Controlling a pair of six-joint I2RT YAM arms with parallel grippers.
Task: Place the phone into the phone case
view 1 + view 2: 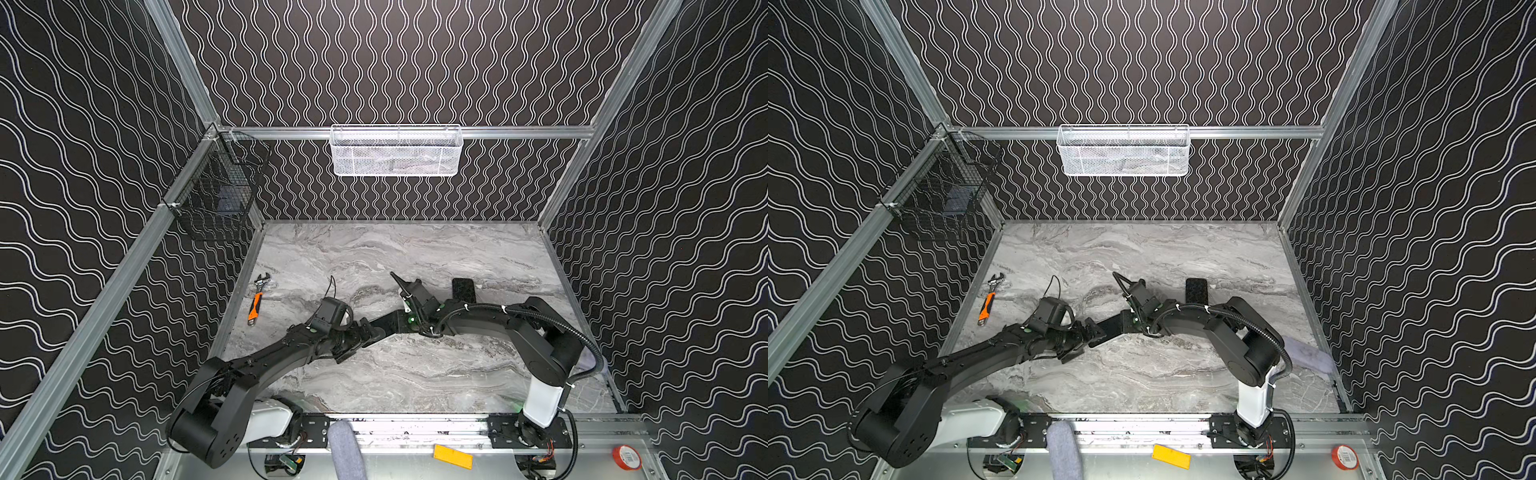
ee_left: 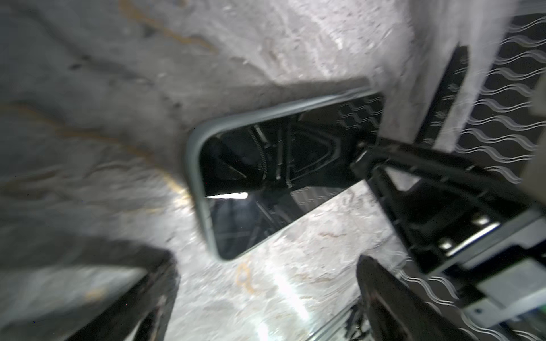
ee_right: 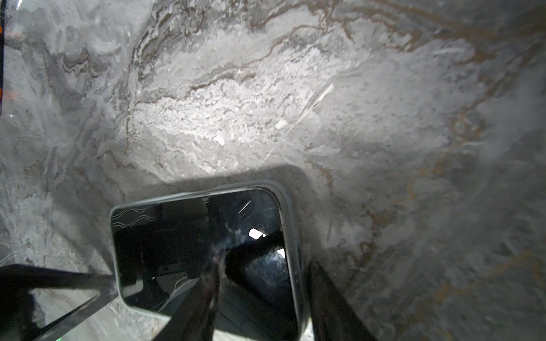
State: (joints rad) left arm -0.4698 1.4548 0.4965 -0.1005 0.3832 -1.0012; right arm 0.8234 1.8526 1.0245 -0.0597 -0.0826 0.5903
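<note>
Out on the marble table (image 1: 415,382), I take the orange-handled wrench (image 1: 258,297) as my marker. The phone (image 1: 390,323) is well to the right of the wrench and slightly nearer the front rail, between the two arms where they meet.

The right gripper (image 3: 212,274) has its fingers astride one edge of it. One finger is over its face and the other just past that edge, plain in the right wrist view, where the phone (image 3: 192,251) shows dark glass inside a grey rim. I cannot tell whether that rim is the phone's own frame or a case. A shadow lies on the marble beyond it; whether any part touches the table I cannot say.

The left gripper (image 2: 263,274) sits between the wrench and the phone, its fingers (image 2: 141,301) spread wide and gripping nothing. In its wrist view the phone (image 2: 266,177) lies just ahead of those fingers, apart from them.

Farther right of the wrench than the phone, a black flat rectangle (image 1: 463,291) lies on the marble by the right arm. Up on the back rail hangs a white mesh basket (image 1: 395,153).
</note>
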